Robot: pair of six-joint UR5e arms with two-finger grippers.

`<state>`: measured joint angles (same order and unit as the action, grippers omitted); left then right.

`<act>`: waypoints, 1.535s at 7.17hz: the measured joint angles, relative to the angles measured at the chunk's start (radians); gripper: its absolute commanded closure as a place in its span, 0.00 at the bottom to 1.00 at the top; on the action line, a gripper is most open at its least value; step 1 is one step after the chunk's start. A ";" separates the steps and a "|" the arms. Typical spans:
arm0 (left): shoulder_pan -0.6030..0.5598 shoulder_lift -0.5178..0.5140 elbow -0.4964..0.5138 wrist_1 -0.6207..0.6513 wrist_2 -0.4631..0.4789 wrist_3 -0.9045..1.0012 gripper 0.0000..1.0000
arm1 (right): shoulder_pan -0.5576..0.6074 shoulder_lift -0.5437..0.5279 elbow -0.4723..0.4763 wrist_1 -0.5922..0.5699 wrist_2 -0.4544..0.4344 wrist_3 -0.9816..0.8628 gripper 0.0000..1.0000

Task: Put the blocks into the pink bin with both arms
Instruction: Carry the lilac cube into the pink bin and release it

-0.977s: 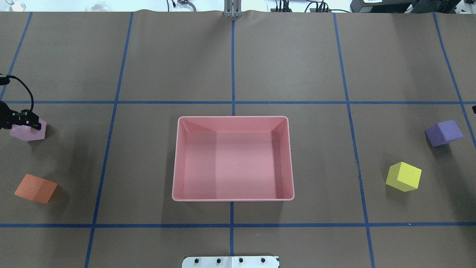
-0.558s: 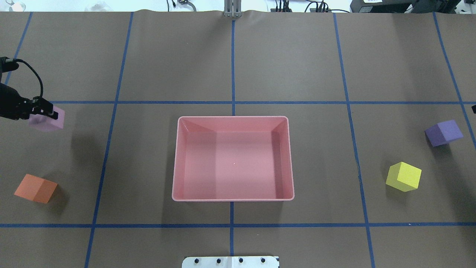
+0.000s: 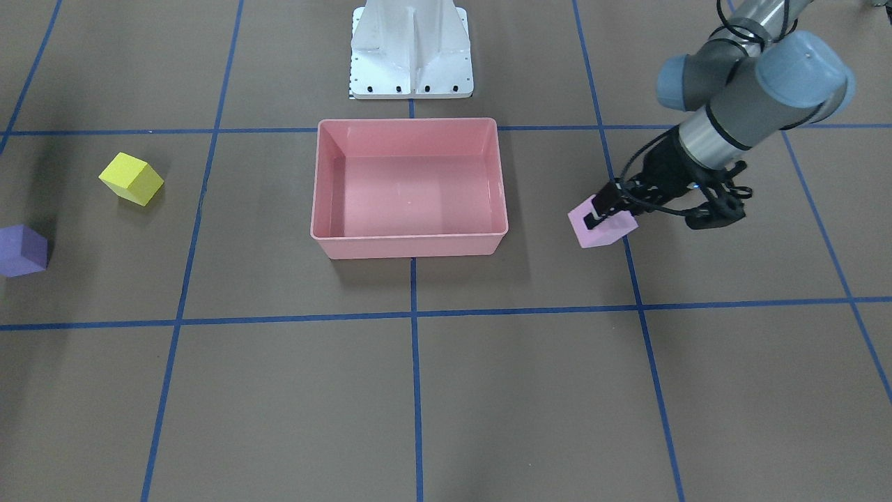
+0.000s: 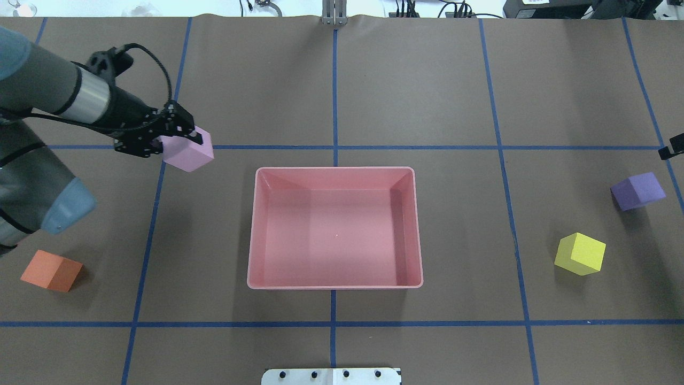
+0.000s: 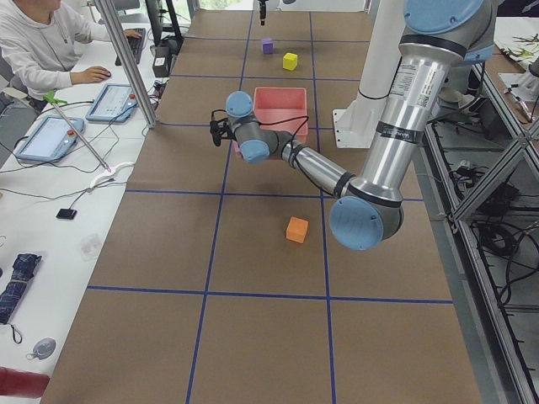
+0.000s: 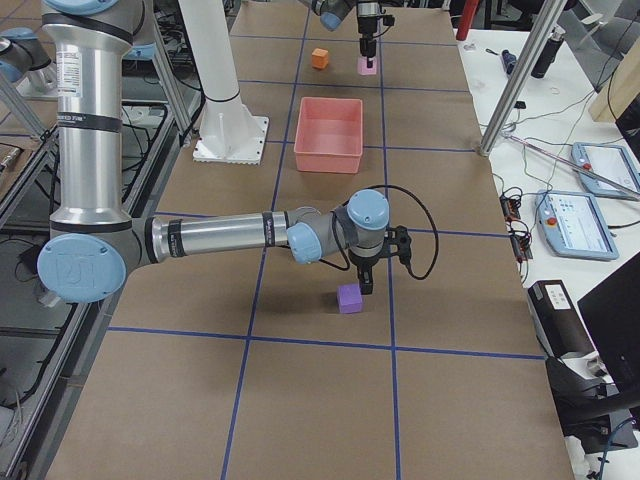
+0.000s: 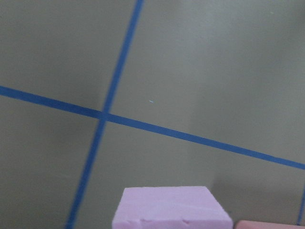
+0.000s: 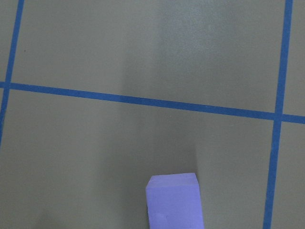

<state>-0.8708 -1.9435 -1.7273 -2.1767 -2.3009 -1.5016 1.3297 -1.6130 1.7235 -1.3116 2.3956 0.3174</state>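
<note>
in the front-facing view the left tool point(image 3: 605, 210) is clamping the pink-lilac block point(image 3: 601, 231) between its fingers, beside the pink bin point(image 3: 410, 245) on the robot's left and apart from its wall. the bin is sitting on the tabletop point(image 3: 529, 390) in front of the white base pedestal point(image 3: 411, 49), with nothing showing inside it. the yellow block point(image 3: 131, 178) and the purple block point(image 3: 22, 251) are lying well apart from the bin on the other side.

in the overhead view the held block is hanging near the bin's far left corner, outside the rim. the orange block point(image 4: 52, 270) is resting alone near the left edge.

in the exterior left view the orange block is lying under the near arm's elbow.

in the exterior right view the right tool point(image 6: 367, 284) is pointing down just beside the purple block; its fingers are wide apart.

in the left wrist view the pink-lilac block is filling the bottom edge, over crossing blue tape lines.

in the right wrist view the purple block is sitting at the bottom edge, with no fingers showing.
</note>
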 measured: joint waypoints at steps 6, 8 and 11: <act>0.340 -0.168 0.001 0.001 0.272 -0.154 0.00 | -0.068 0.014 -0.006 0.000 -0.069 0.009 0.00; 0.344 -0.167 0.001 0.001 0.278 -0.154 0.00 | -0.094 -0.025 -0.026 0.120 -0.143 0.019 0.00; 0.342 -0.165 0.001 0.002 0.279 -0.153 0.00 | -0.177 -0.113 -0.084 0.409 -0.213 0.163 0.00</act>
<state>-0.5286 -2.1083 -1.7264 -2.1752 -2.0218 -1.6549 1.1523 -1.7259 1.6395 -0.9026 2.1830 0.4799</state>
